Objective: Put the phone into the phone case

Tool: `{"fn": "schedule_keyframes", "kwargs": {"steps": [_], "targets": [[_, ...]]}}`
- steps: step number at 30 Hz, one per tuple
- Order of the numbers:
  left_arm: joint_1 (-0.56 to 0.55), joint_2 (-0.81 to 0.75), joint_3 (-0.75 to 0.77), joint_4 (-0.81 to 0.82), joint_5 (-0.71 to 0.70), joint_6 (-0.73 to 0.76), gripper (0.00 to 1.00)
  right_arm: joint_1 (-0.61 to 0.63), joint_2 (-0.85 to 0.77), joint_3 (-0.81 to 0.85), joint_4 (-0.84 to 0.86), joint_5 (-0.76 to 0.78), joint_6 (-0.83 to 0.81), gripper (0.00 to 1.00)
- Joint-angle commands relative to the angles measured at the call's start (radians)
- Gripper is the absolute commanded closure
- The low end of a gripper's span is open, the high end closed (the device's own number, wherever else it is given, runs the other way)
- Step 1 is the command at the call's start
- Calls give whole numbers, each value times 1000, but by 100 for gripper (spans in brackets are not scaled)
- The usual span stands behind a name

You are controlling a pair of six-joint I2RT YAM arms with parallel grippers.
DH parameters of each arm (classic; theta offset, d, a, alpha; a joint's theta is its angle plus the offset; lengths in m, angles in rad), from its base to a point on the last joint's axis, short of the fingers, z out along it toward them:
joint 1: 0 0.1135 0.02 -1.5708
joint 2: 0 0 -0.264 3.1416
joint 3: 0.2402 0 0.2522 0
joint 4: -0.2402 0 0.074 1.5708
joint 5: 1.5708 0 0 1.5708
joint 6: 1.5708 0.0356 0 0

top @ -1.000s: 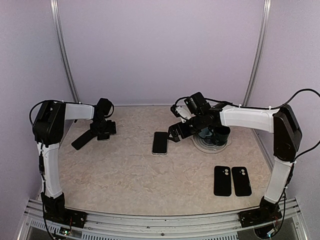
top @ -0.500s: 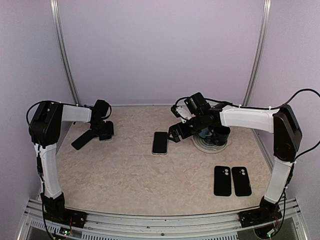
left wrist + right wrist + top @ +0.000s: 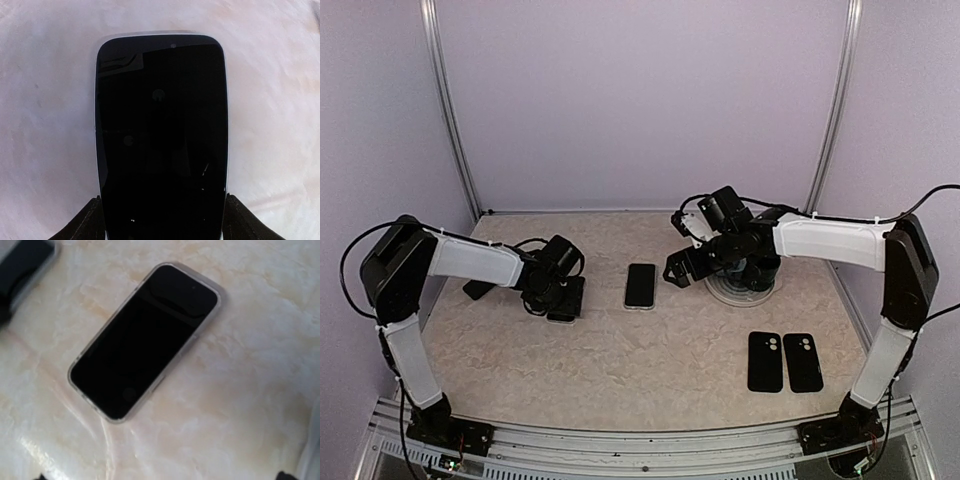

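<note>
Top view: places the left gripper (image 3: 562, 297) low over the table (image 3: 620, 370), left of centre, and the right gripper (image 3: 682, 270) just right of a second phone (image 3: 640, 285) lying flat mid-table; sets two black cases (image 3: 764, 361) side by side near the right arm, well apart from both grippers.
Left wrist view: reveals what the top view blurs, namely the phone (image 3: 161, 130), screen up, clamped at its near end between the fingers (image 3: 86, 226).
Right wrist view: shows jaws spread wide, holding nothing, and a pale rim around the second phone.
</note>
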Motion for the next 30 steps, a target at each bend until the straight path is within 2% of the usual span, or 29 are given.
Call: {"fn": "schedule_keyframes", "kwargs": {"steps": [1, 8, 14, 16, 19, 22, 25, 27, 30], "targets": [[-143, 5, -125, -203, 101, -108, 35, 13, -89, -54, -14, 40, 27, 1], [-312, -29, -150, -247, 94, -159, 31, 21, -228, -131, -73, 262, 63, 1], [-359, -48, -111, -250, 88, -148, 21, 42, -381, -153, -164, 575, 56, 1], [-358, -80, -83, -270, 72, -133, 16, 42, -433, -188, -128, 624, 21, 1], [-355, -109, -41, -301, 53, -108, 9, 42, -523, -268, 14, 647, 8, 1], [-355, -131, -32, -289, 97, -105, 3, 43, -625, -362, 156, 556, 34, 1], [-354, -165, -42, -268, 133, -121, 3, 40, -711, -466, 242, 368, 26, 2], [-353, -198, -42, -262, 124, -127, 3, 40, -727, -483, 215, 262, 56, 14], [-335, -260, -47, -245, 137, -127, 3, 41, -673, -444, 62, 119, 132, 31]]}}
